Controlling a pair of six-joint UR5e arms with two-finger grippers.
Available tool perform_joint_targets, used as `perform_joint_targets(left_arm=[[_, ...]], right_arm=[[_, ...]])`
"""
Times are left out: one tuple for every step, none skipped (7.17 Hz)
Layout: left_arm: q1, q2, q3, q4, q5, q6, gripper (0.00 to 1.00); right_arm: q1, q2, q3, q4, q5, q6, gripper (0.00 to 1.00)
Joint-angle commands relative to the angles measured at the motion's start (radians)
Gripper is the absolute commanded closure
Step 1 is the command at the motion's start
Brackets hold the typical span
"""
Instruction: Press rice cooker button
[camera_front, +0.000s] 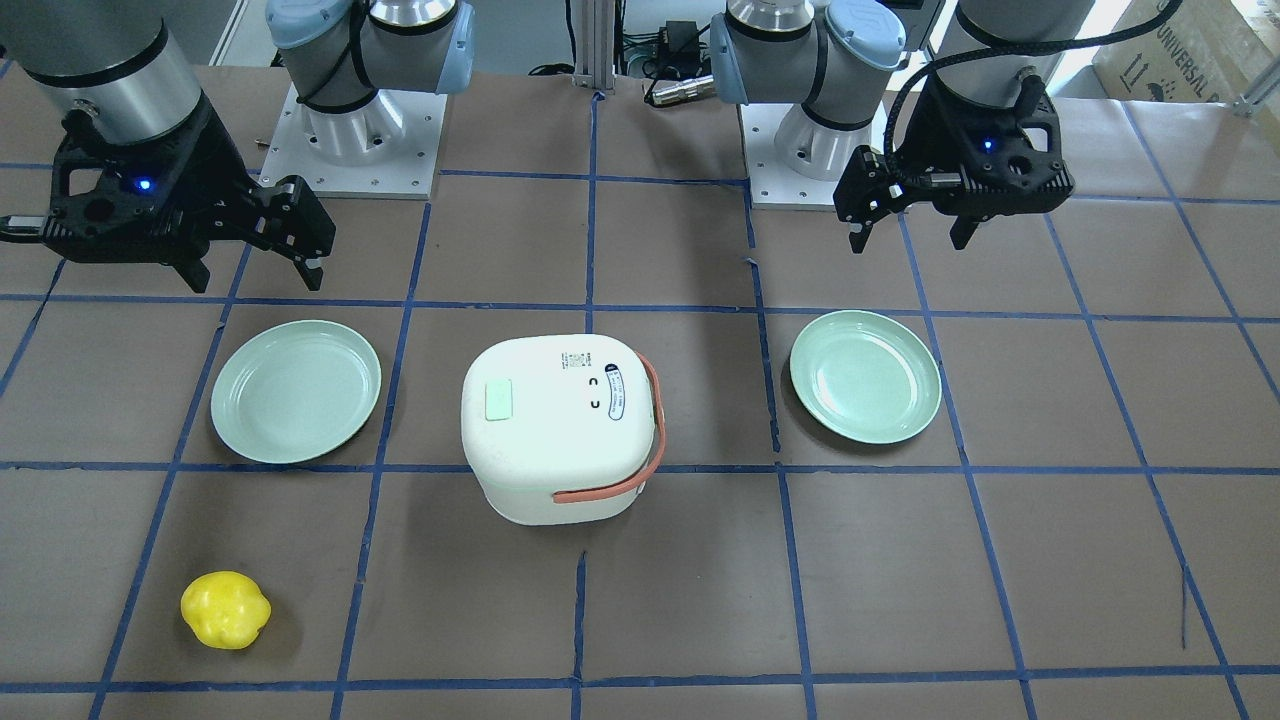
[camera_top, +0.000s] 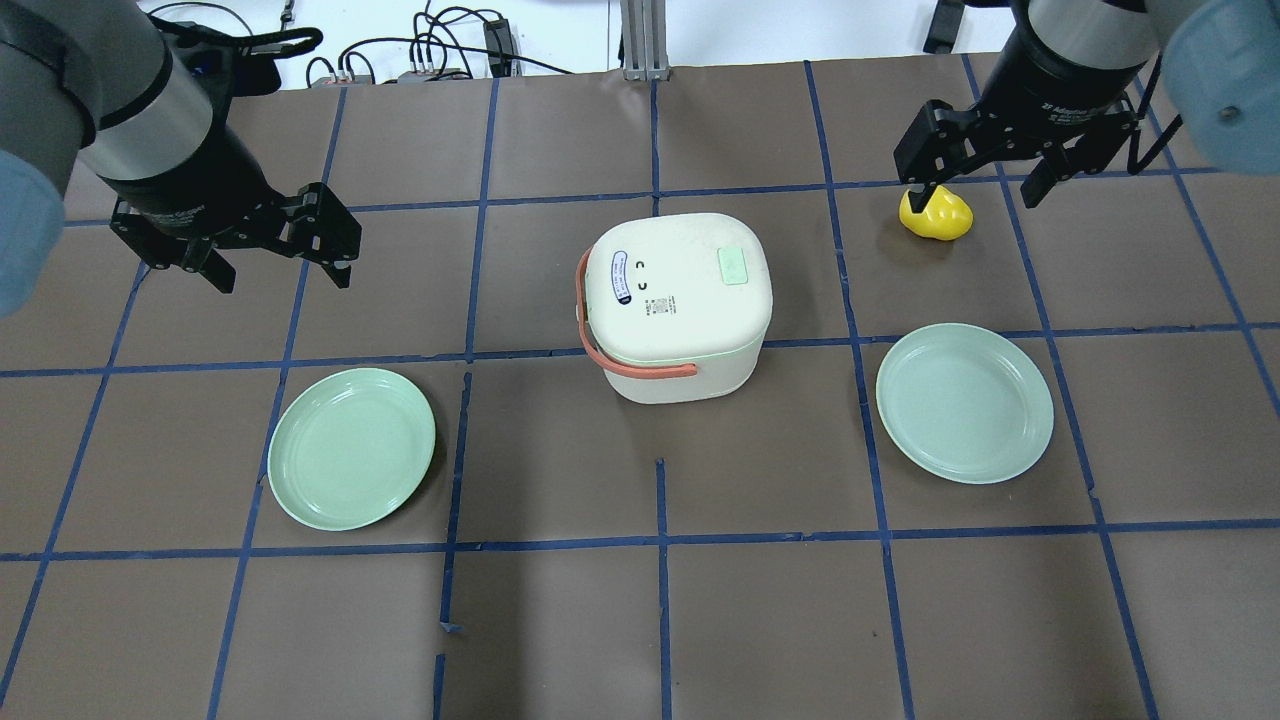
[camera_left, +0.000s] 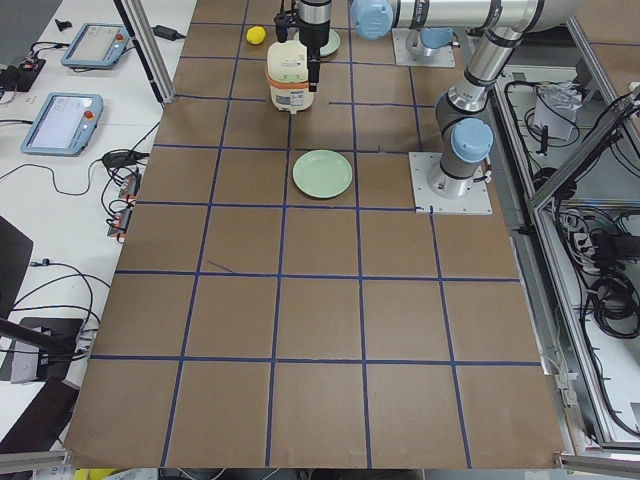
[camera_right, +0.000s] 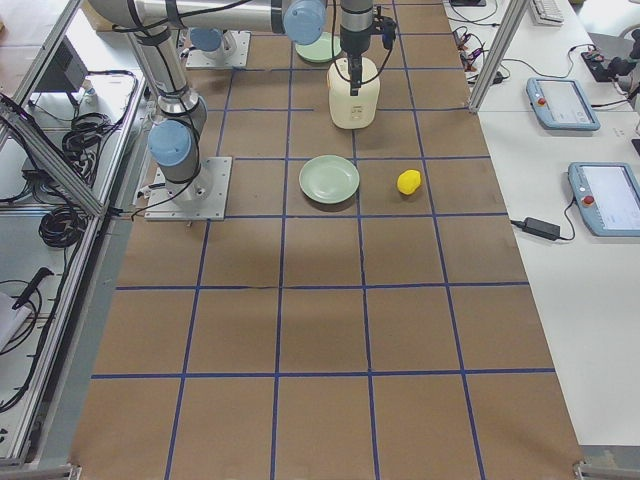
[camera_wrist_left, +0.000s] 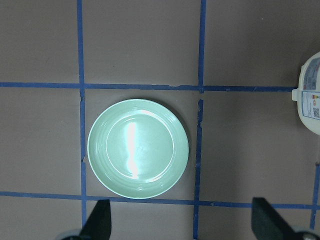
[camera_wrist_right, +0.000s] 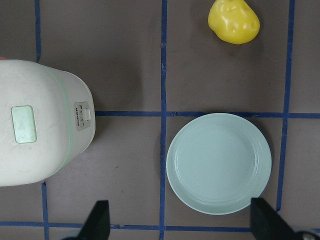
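here the rice cooker (camera_front: 550, 440) sits shut, left and right jaws both spread.

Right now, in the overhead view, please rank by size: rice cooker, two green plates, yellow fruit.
1. rice cooker, slightly, though taller and nearer the camera
2. left green plate and right green plate, alike
3. yellow fruit
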Motion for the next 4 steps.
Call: perform_joint_targets(left_arm=[[0.0,0.0,0.0,0.0,0.0,0.0,0.0],[0.0,0.0,0.0,0.0,0.0,0.0,0.0],[0.0,0.0,0.0,0.0,0.0,0.0,0.0],[0.0,0.0,0.0,0.0,0.0,0.0,0.0]], right_arm=[[0.0,0.001,0.0,-0.002,0.009,0.002,0.0],[0.0,0.003,0.0,-0.002,0.011,0.002,0.0],[0.0,0.008,0.005,-0.002,0.012,0.008,0.0],[0.0,0.003,0.003,0.0,0.008,0.008,0.0]])
